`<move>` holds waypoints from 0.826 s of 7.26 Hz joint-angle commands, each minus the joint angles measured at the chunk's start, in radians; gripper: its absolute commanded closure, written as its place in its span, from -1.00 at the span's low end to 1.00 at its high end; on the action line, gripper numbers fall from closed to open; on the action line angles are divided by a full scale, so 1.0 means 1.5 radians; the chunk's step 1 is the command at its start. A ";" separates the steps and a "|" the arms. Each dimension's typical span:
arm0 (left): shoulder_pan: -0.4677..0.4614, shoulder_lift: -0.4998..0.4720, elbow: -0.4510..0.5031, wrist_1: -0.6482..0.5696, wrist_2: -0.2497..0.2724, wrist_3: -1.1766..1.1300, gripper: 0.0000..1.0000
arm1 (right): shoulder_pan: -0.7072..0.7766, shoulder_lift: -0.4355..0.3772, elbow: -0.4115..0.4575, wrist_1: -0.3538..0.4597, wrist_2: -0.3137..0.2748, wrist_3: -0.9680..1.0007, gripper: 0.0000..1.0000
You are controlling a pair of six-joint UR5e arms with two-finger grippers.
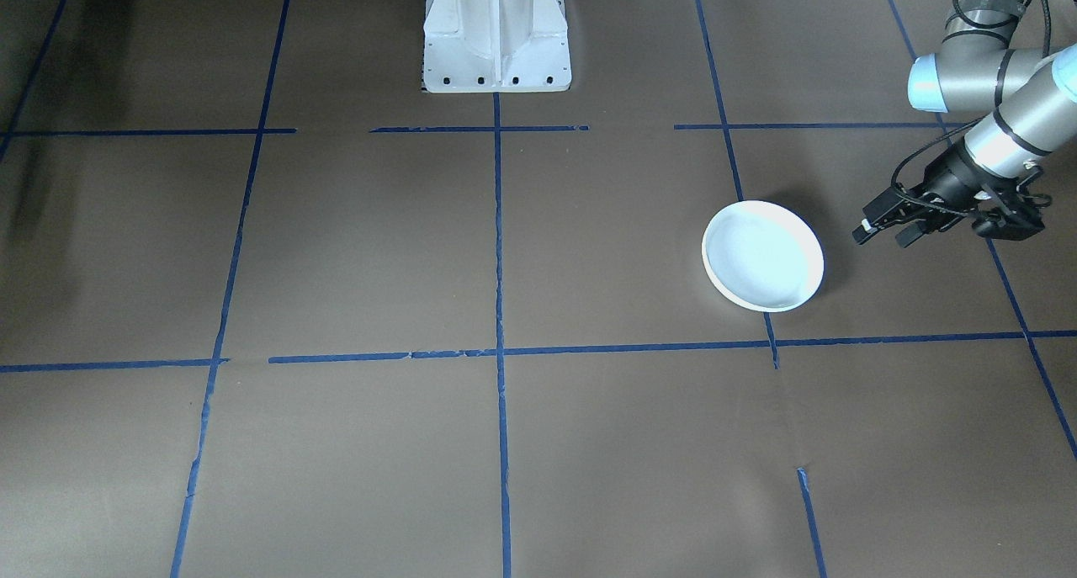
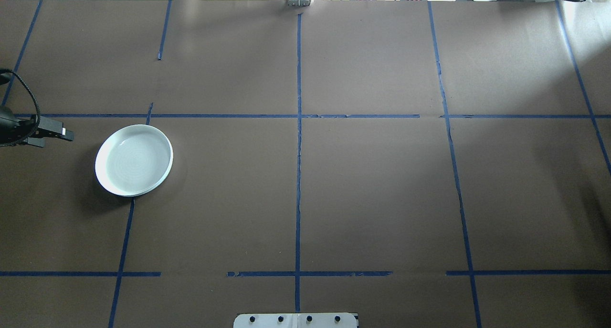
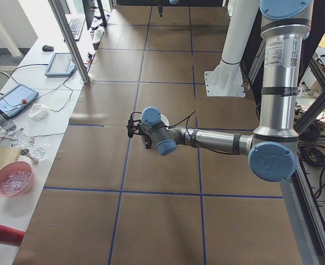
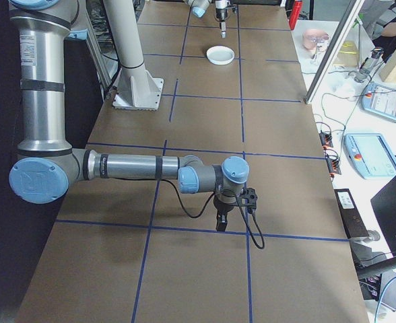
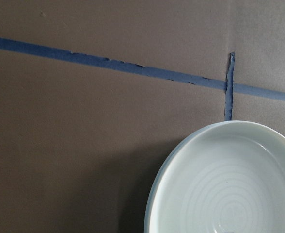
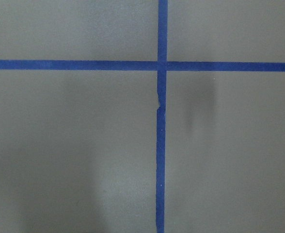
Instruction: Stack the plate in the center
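round glossy white plate [image 2: 134, 160] | left gripper [image 1: 882, 230] beside it, fingers apparently parted | right gripper [image 4: 221, 221] unclear

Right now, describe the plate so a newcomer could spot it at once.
Start at the brown table gridded with blue tape. Look to the robot's left side, just beyond the left claw. The plate is shallow, round and white, lying across a tape line, the only dish there.

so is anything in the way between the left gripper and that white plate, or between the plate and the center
Nothing visible. The left gripper is beside the white plate with only bare brown table between them, and the stretch from the plate to the table's center shows only blue tape lines.
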 commanded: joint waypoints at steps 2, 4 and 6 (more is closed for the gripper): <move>-0.128 0.013 -0.007 0.156 -0.048 0.260 -0.81 | 0.000 0.000 0.000 0.000 0.000 0.000 -1.00; -0.260 0.010 -0.017 0.354 -0.045 0.515 -0.81 | 0.000 0.000 0.000 0.000 0.000 0.000 -1.00; -0.337 0.010 -0.010 0.457 -0.041 0.639 -0.81 | 0.000 0.000 0.000 0.000 0.000 0.000 -1.00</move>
